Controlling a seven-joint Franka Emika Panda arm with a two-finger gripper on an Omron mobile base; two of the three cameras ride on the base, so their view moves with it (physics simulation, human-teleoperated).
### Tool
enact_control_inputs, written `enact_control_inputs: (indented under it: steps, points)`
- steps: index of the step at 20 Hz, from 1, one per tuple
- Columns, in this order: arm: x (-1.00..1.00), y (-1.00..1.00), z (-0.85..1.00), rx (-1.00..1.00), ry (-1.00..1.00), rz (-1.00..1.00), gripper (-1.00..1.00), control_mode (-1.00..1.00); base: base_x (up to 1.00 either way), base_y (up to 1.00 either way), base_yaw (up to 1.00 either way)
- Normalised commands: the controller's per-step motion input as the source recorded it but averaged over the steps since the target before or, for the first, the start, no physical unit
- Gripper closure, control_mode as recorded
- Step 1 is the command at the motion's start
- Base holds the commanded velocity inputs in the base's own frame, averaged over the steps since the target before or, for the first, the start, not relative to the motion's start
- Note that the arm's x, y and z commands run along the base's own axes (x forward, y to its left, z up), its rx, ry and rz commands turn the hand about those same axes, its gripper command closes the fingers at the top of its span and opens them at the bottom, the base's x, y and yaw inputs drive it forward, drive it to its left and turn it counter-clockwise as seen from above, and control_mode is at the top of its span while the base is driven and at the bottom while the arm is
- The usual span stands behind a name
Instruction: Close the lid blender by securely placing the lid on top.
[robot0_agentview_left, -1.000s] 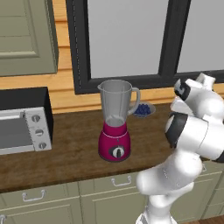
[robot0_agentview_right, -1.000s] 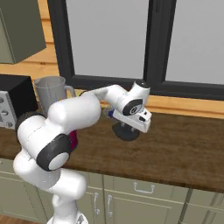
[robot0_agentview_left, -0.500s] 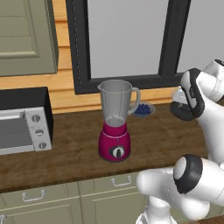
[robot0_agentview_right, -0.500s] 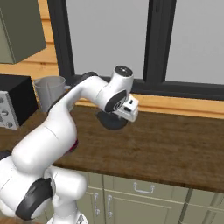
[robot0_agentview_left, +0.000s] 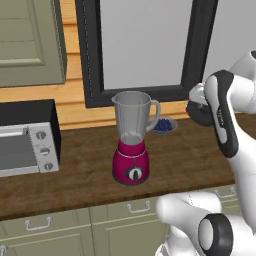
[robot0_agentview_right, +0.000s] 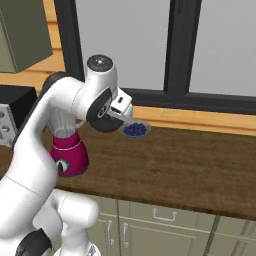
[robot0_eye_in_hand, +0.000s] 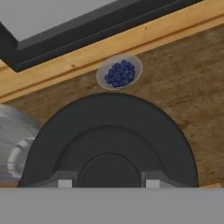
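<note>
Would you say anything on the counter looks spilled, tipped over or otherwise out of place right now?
Nothing stands out. The blender stands upright with its jar open, its lid held in the gripper above the counter. The berries sit inside their dish; the toaster oven sits square.

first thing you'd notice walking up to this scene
The magenta-based blender stands mid-counter with its clear jar open on top. The white arm holds the black lid in the air, in its shut gripper, to the right of the jar and above the counter. Behind it by the window sill sits a small dish of blueberries.
</note>
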Motion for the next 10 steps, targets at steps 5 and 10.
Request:
enact_control_inputs:
  steps: [5, 10]
  points:
    - [-0.22, 0.65, 1.0, 0.0, -0.09, -0.02, 1.0, -1.0, 0.0, 0.0, 0.0]
    - [-0.03, 0.81, 0.77, 0.0, -0.02, -0.03, 1.0, -1.0, 0.0, 0.0, 0.0]
